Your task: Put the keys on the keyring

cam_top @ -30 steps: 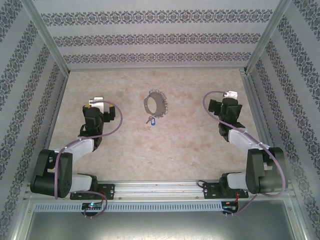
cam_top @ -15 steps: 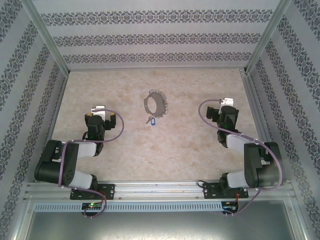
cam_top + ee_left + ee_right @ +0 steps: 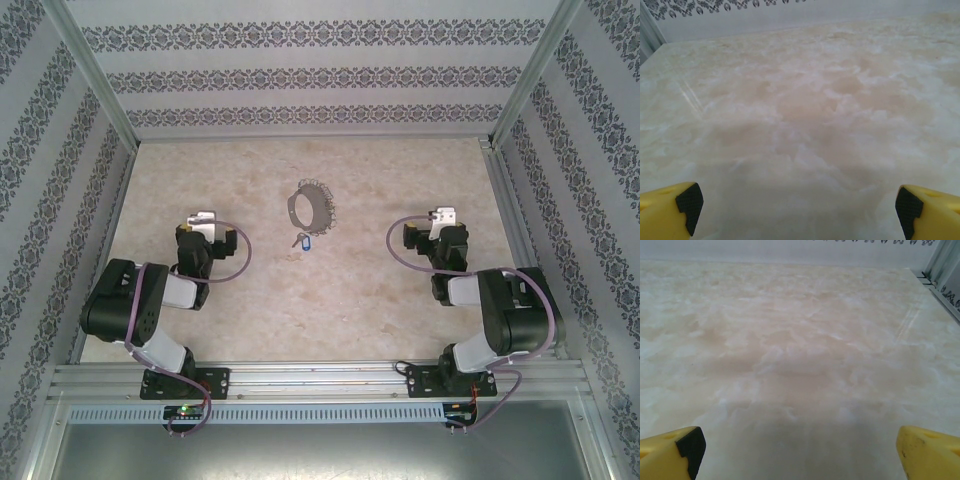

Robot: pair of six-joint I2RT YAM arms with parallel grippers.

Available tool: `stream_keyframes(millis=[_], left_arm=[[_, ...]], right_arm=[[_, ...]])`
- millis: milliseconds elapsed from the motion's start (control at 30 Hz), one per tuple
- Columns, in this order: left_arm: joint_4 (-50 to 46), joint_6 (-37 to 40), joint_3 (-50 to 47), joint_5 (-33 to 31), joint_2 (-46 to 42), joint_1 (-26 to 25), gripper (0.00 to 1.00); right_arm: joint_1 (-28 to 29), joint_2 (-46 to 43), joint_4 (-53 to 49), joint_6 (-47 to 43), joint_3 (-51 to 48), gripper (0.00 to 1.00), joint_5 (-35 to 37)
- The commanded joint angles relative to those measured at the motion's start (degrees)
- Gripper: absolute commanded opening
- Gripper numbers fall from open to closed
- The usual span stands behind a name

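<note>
Blue-headed silver key (image 3: 302,241) lies beside the beaded dark-grey keyring (image 3: 312,206), seemingly unthreaded; left hand (image 3: 795,210) and right hand (image 3: 797,450) have retreated, spread wide, empty.

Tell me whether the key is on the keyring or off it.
Off: the key lies on the table just outside the keyring loop, not threaded through it.

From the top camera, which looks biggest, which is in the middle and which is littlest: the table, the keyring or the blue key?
1. table: biggest by far.
2. keyring: clearly wider than the key.
3. blue key: littlest, lying just near of the ring.
</note>
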Motion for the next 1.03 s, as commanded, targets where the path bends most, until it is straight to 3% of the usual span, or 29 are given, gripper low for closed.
stream_keyframes(millis=[0,1000], left_arm=[[-4.28,-2.34,2.88,2.60,-0.66,2.60,1.00],[-4.82,-2.90,3.06,4.37,-0.66,3.85,1.00]], right_arm=[[-0.90,0.01,-0.08,1.77,2.65,0.98,-0.97],[-0.54,-0.15,0.12,1.18,2.40,0.98,-1.08]])
